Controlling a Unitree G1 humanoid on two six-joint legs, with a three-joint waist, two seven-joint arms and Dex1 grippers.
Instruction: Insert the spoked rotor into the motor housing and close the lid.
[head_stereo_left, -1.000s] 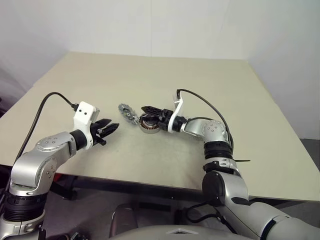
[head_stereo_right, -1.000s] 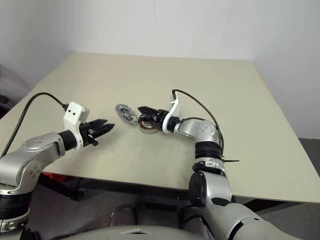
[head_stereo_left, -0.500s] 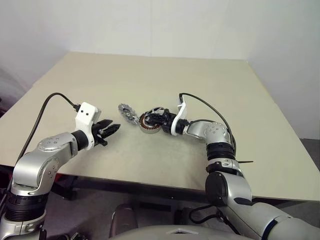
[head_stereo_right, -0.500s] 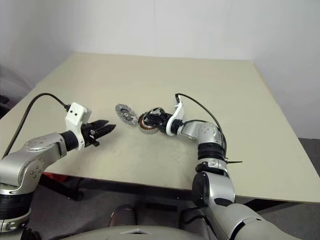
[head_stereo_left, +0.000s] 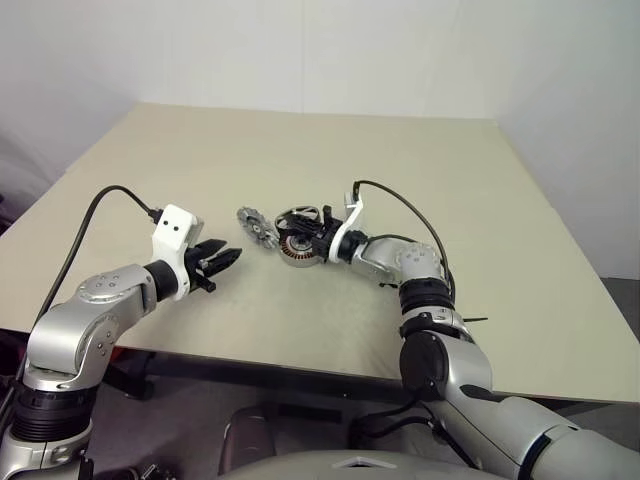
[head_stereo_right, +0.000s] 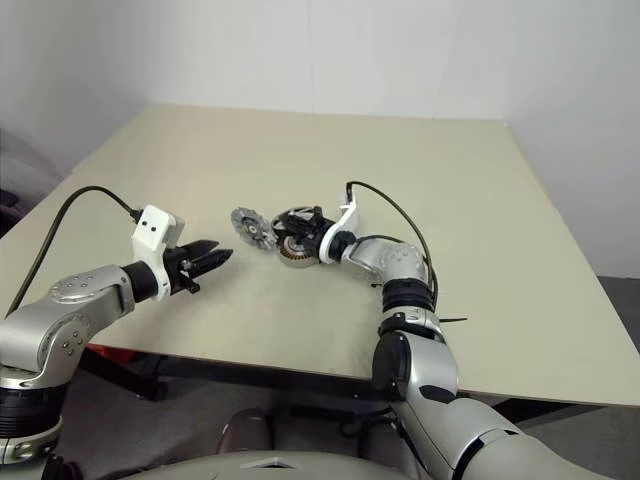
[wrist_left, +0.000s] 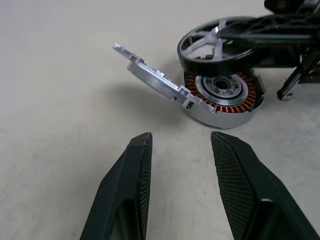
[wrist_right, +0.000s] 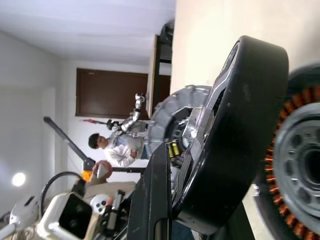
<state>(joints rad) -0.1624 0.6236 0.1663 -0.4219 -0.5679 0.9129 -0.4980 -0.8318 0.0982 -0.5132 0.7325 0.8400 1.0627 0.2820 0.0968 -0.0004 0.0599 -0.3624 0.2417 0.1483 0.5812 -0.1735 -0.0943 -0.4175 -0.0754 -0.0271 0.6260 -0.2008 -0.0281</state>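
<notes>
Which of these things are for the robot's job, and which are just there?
For the job: silver spoked rotor, round copper-wound motor housing, notched silver lid, right gripper holding the rotor.
Just there: beige table, open left gripper, person far behind.

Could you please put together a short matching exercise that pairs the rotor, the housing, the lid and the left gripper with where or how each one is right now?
Things:
1. spoked rotor
2. motor housing
3. lid
4. left gripper

States:
A. open and holding nothing, short of the parts
B. resting on the table, copper windings showing
C. gripped in the right gripper, just above the windings
D. tilted open, joined to the housing's edge

Pairs: 1-C, 2-B, 3-D, 4-A
</notes>
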